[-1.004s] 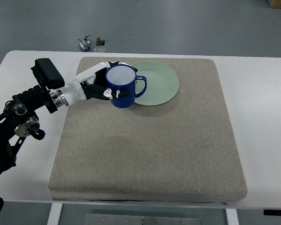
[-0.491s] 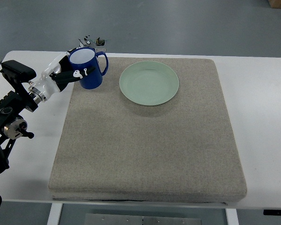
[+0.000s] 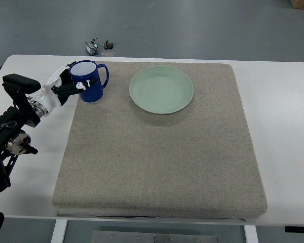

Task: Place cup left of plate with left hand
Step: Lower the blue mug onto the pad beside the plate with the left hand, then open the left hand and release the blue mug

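A blue cup (image 3: 90, 82) with a white inside stands upright at the far left corner of the grey mat (image 3: 162, 152), its handle pointing right. My left hand (image 3: 67, 85) wraps around the cup's left side, with the fingers curled on its wall. The pale green plate (image 3: 161, 89) lies on the mat to the right of the cup, with a gap between them. The left arm comes in from the left edge over the white table (image 3: 289, 126). The right arm is out of view.
Small metal parts (image 3: 99, 46) lie on the floor beyond the table's far edge. The mat covers most of the table, leaving white strips at the left and right.
The left hand carried the cup from over the plate's left rim out to the left, then lowered it onto the mat's far left corner.
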`<state>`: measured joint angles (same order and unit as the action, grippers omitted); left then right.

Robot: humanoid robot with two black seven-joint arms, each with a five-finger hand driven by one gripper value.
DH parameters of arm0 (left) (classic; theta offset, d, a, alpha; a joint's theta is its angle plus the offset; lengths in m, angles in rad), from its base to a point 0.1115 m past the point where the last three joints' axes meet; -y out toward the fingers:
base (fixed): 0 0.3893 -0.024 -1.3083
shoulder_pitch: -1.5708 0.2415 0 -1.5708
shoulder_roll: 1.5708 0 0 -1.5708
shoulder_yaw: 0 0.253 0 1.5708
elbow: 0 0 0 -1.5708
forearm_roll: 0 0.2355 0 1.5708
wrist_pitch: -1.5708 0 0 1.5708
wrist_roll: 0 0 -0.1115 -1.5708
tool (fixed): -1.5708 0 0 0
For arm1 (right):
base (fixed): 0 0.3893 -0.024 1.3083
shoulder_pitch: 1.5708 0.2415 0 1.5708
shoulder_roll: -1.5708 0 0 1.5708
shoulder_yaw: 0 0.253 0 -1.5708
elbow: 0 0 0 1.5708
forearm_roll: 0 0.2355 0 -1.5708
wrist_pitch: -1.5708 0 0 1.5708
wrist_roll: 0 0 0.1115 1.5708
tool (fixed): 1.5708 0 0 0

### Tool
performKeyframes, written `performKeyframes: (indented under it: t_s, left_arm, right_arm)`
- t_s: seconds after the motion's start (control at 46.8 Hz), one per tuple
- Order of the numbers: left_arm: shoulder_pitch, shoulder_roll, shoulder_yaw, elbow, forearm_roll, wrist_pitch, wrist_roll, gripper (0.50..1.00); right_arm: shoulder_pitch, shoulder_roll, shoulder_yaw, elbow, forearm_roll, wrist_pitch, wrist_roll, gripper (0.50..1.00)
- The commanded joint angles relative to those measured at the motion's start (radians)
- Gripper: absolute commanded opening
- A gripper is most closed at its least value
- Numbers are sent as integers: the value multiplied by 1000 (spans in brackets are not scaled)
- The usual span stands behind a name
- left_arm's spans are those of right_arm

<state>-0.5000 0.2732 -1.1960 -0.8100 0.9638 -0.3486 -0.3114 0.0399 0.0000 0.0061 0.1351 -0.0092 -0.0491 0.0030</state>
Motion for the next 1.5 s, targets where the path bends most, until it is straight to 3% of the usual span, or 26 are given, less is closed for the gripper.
performKeyframes:
  t_s: [0.0, 0.128, 0.256, 0.32, 0.384, 0.427, 0.491, 0.555, 0.662, 0.79, 0.833, 0.918, 1.282, 1.474]
  left_arm:
    - [0, 0, 16, 0, 3, 2, 0, 500]
    - [0, -2, 26, 15, -2, 2, 0, 500]
    - [0, -5, 30, 18, 6, 2, 0, 557]
    - [0, -5, 30, 20, 7, 5, 0, 675]
    - [1, -5, 32, 20, 9, 11, 0, 711]
    - [1, -5, 32, 20, 9, 16, 0, 763]
    - [1, -5, 33, 20, 9, 16, 0, 780]
    - [1, -3, 39, 20, 9, 16, 2, 846]
    - [1, -3, 47, 18, 9, 16, 0, 853]
    - [1, -2, 47, 17, 9, 16, 0, 896]
    - [1, 0, 47, 17, 6, 16, 0, 949]
    - [1, 11, 46, 12, -8, 14, 2, 994]
    - [-6, 54, 29, -3, -82, 0, 2, 999]
    - [-60, 116, 47, -3, -293, -87, 18, 999]
  right_arm:
    - [0, 0, 0, 0, 0, 0, 0, 934]
    - [0, 0, 0, 0, 0, 0, 0, 934]
    - [0, 0, 0, 0, 0, 0, 0, 934]
    - [0, 0, 0, 0, 0, 0, 0, 934]
    - [0, 0, 0, 0, 0, 0, 0, 934]
    - [0, 0, 0, 0, 0, 0, 0, 934]
    - [0, 0, 0, 0, 0, 0, 0, 934]
    - [0, 0, 0, 0, 0, 0, 0, 934]
    - [0, 0, 0, 0, 0, 0, 0, 934]
    - [0, 0, 0, 0, 0, 0, 0, 934]
    - [0, 0, 0, 0, 0, 0, 0, 934]
    - [0, 0, 0, 0, 0, 0, 0, 934]
    - [0, 0, 0, 1, 0, 0, 0, 934]
    - [0, 0, 0, 1, 0, 0, 0, 934]
